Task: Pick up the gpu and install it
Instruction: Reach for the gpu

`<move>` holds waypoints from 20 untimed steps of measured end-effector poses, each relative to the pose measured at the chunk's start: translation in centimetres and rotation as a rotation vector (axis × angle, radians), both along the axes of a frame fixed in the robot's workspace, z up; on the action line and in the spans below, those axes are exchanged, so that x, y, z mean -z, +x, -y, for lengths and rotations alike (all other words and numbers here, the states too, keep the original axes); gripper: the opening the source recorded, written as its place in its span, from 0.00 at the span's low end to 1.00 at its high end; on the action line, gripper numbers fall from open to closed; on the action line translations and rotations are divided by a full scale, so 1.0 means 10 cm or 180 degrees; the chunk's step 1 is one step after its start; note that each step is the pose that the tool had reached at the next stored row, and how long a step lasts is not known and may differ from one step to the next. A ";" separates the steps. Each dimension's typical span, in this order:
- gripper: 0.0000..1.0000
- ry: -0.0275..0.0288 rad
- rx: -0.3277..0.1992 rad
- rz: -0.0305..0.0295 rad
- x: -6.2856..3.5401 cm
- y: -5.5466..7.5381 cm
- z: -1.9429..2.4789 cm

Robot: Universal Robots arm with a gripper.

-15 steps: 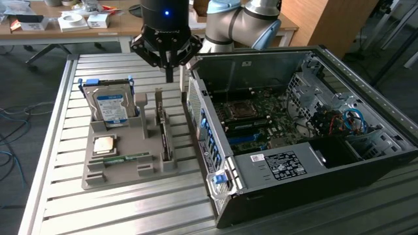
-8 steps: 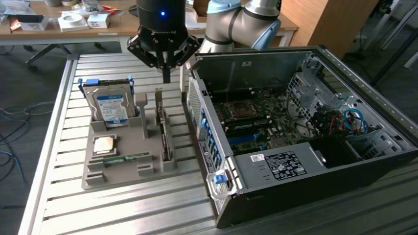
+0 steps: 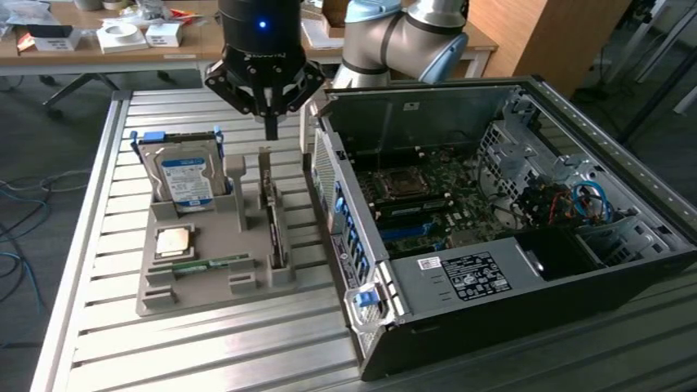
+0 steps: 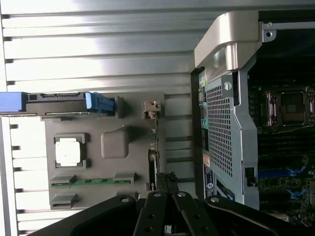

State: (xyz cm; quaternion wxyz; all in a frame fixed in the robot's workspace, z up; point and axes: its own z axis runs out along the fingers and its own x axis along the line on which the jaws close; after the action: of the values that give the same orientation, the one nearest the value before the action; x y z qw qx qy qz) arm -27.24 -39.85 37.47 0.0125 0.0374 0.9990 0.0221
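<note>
Gpu (image 3: 276, 224) upright in holder (image 3: 207, 249) (hard drive (image 3: 185, 178) beside), computer case (image 3: 346, 220) near.

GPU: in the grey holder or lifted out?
In: the gpu stands on edge in the grey holder, the shut pincer above it.

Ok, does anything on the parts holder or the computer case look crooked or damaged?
Nothing stands out. The gpu and hard drive stand upright in the grey holder, the memory stick lies flat in its groove, and the open case looks intact.
</note>
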 end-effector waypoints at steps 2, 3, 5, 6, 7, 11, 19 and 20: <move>0.11 0.0000 0.0000 0.0000 0.005 -0.02 0.000; 0.11 0.0000 0.0000 0.0000 0.008 -0.03 0.000; 0.11 0.0000 0.0000 0.0000 0.012 -0.05 0.000; 0.11 0.0000 0.0000 0.0000 0.013 -0.06 0.000; 0.11 0.0000 0.0000 0.0000 0.015 -0.06 0.000; 0.11 0.0000 0.0000 0.0000 0.018 -0.07 0.000; 0.11 0.0000 0.0000 0.0000 0.023 -0.10 0.000; 0.11 0.0000 0.0000 0.0000 0.024 -0.10 0.000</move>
State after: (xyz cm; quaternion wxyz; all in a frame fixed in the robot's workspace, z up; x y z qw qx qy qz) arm -28.25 -39.85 37.22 0.0125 0.0374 0.9990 0.0221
